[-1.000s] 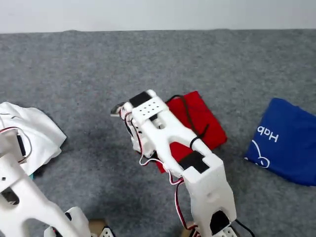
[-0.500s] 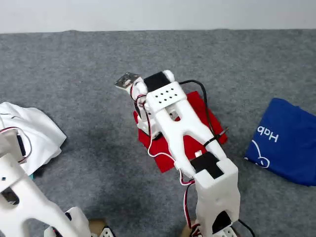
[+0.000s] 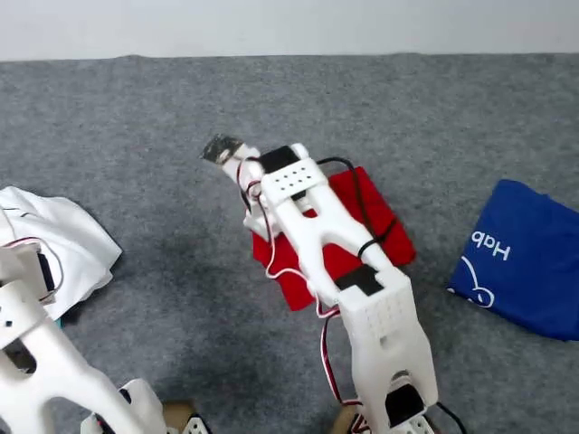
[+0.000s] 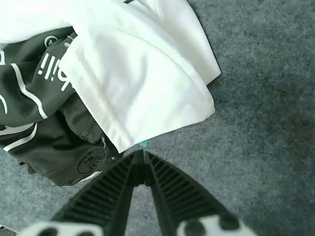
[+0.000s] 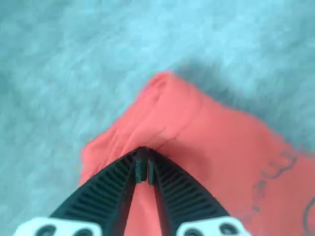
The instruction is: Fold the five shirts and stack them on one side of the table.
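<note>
Red shirt [image 5: 211,147] lies pinched between the closed right jaws.

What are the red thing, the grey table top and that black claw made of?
Red shirt: soft, matte cloth, probably a cotton knit; it folds and creases where pinched.
Table cover: grey felt or short carpet, judging by its fuzzy, speckled nap.
Right claw: hard black plastic, matte, with moulded or printed ridges along its inner faces.

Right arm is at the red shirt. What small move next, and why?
Probably raise the right gripper slightly. Its jaws look shut on a pinched crease near a corner of the red shirt, which lies folded on the grey mat, so a short lift would test the grip.
</note>
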Available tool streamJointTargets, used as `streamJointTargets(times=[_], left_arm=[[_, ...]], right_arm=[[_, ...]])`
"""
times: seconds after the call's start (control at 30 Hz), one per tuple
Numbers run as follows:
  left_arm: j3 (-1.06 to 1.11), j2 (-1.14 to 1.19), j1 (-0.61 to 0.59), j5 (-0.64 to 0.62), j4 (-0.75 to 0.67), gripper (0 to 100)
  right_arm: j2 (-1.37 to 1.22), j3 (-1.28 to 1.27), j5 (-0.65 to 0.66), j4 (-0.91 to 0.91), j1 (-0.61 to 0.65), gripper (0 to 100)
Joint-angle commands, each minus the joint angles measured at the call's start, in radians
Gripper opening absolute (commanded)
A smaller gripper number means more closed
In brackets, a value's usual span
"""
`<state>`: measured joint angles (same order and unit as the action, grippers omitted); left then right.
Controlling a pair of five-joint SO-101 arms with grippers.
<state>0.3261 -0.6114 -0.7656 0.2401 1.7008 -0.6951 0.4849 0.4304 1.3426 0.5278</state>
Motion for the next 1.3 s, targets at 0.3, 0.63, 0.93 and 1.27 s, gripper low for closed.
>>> streamJointTargets(times=[0.3,0.63,0.93,1.27], left_arm=[[-0.010,-0.021,0.000,0.003,-0.020,1],[-0.010,-0.021,0.000,0.003,-0.015,1],[-0.008,-0.021,0.000,0.002,-0.018,1],[-0.007,-0.021,0.000,0.002,-0.020,1]], right_arm=[[-0.045,0.440,0.009,0.351,-0.030,1.0],[0.047,0.282,-0.034,0.456,-0.070,1.0],[0.076,-0.006,-0.041,0.452,-0.059,1.0],[0.053,-0.060,-0.041,0.452,0.107,1.0]])
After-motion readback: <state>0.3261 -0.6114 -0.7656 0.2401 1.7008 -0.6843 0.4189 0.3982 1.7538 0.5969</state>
